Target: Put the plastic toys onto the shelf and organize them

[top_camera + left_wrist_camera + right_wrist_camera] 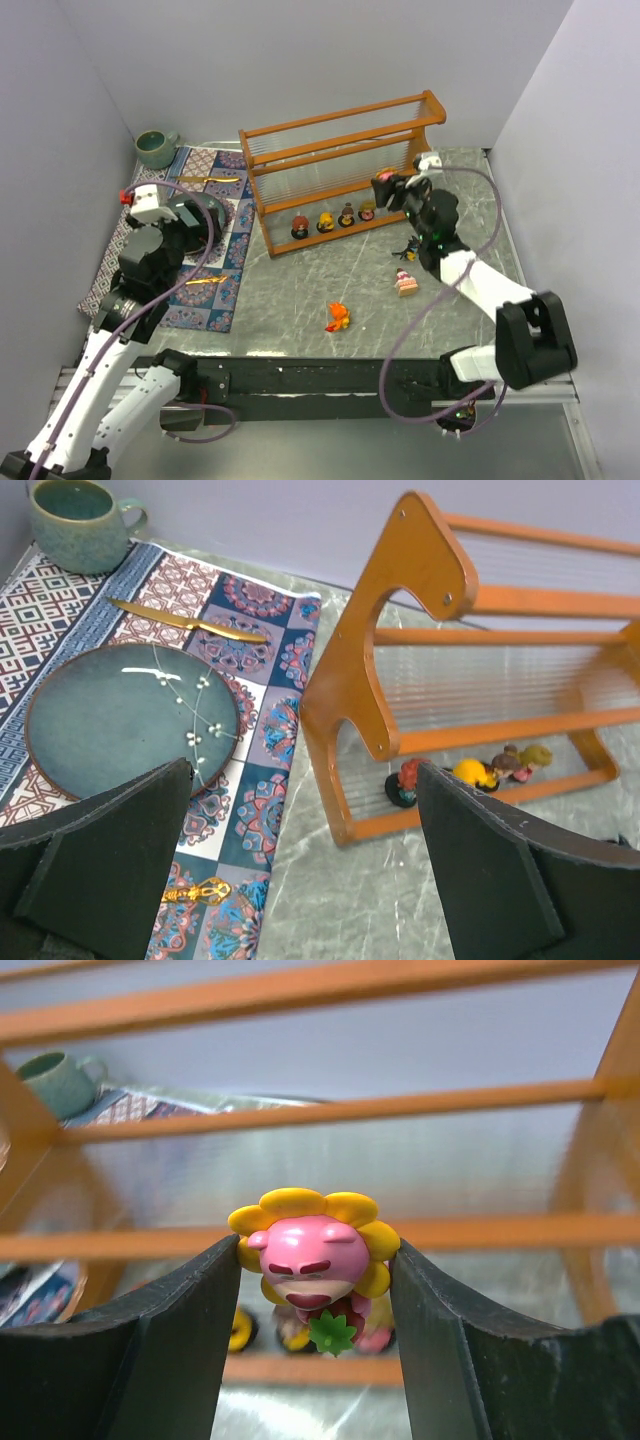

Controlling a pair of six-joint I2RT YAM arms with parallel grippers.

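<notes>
My right gripper (386,184) is shut on a pink toy with yellow petals (314,1260) and holds it in front of the orange-brown shelf (330,150), level with its middle tier near the right end. Several toys (333,219) stand in a row on the bottom tier; they also show in the left wrist view (470,772). An orange toy (337,317), a pink toy (405,282) and a dark toy (408,248) lie on the table. My left gripper (300,880) is open and empty over the teal plate on the mat, left of the shelf (400,630).
A patterned mat (210,250) lies at the left with a teal plate (130,720), a gold knife (190,622) and a small gold utensil (195,891). A green cup (157,148) stands at the back left. Walls close in both sides.
</notes>
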